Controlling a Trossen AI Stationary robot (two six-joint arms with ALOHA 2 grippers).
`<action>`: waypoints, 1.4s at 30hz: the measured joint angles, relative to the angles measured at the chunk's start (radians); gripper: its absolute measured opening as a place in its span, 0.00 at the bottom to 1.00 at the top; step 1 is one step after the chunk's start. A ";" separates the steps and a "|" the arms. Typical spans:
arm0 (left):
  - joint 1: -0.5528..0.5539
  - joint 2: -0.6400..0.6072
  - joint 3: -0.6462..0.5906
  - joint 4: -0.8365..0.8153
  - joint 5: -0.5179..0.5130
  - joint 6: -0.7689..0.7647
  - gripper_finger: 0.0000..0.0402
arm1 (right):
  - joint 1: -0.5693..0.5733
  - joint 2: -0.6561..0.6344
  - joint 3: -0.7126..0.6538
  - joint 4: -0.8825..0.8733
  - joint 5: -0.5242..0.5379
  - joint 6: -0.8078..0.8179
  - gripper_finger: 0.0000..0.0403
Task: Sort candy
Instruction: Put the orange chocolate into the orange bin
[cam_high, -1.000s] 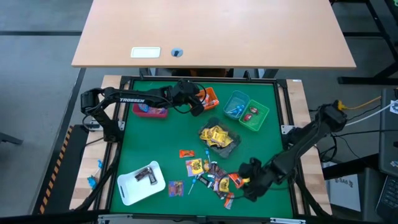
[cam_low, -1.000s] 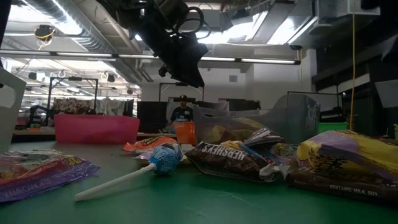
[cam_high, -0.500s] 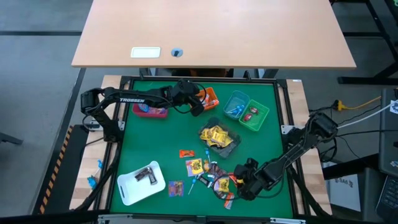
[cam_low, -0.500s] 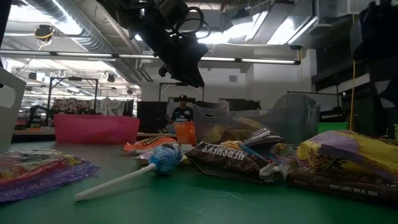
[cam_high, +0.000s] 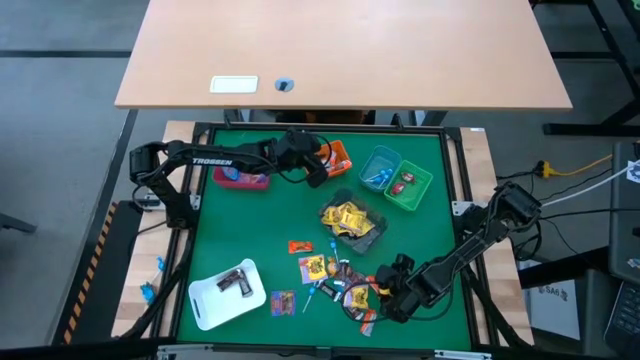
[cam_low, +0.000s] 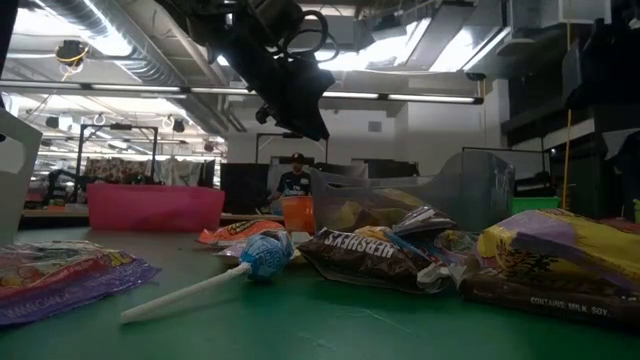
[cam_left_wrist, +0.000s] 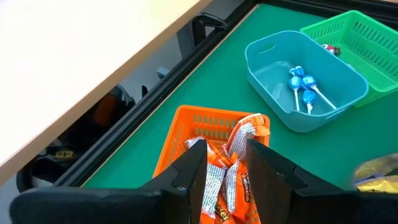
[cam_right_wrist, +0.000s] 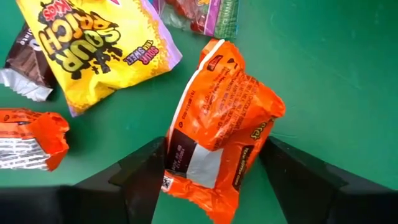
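Note:
Wrapped candy (cam_high: 335, 280) lies scattered on the green mat near the table's near edge. It includes a yellow Sour Patch packet (cam_right_wrist: 99, 43), a blue lollipop (cam_low: 262, 255) and a Hershey's packet (cam_low: 365, 252). My right gripper (cam_high: 380, 297) is open, low over this pile. Its fingers (cam_right_wrist: 146, 168) stand on either side of an orange packet (cam_right_wrist: 221, 124) that lies on the mat. My left gripper (cam_high: 318, 168) is open and hovers above the orange bin (cam_left_wrist: 186, 130), which holds orange packets (cam_left_wrist: 233, 162). My right gripper straddles the orange packet's sides (cam_right_wrist: 180, 155) from above, slanting. The packet lies flat on the mat. Whether the fingers touch it, I cannot tell.
A blue bin (cam_high: 380, 167) holds lollipops and a green bin (cam_high: 412, 187) a few sweets. A pink bin (cam_high: 240, 178) stands at the far left. A clear bin (cam_high: 352, 222) holds yellow packets. A white tray (cam_high: 210, 300) with a dark packet sits near left. A raised frame rims the mat.
My right gripper has moved a little toward the table's left and down, closing in on the candy pile and the orange packet. Its arm now shows at the right edge of the low view. The left arm and the candy have kept still.

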 joint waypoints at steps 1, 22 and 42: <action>-0.002 0.000 0.000 0.000 0.000 0.000 0.25 | 0.000 0.000 -0.001 -0.001 0.000 -0.002 0.64; -0.163 0.000 0.000 0.000 0.012 0.002 0.25 | 0.000 -0.087 -0.008 -0.057 -0.030 -0.092 0.18; -0.431 0.000 0.001 -0.207 0.192 -0.028 0.25 | -0.176 -0.376 -0.005 -0.132 0.059 -0.511 0.17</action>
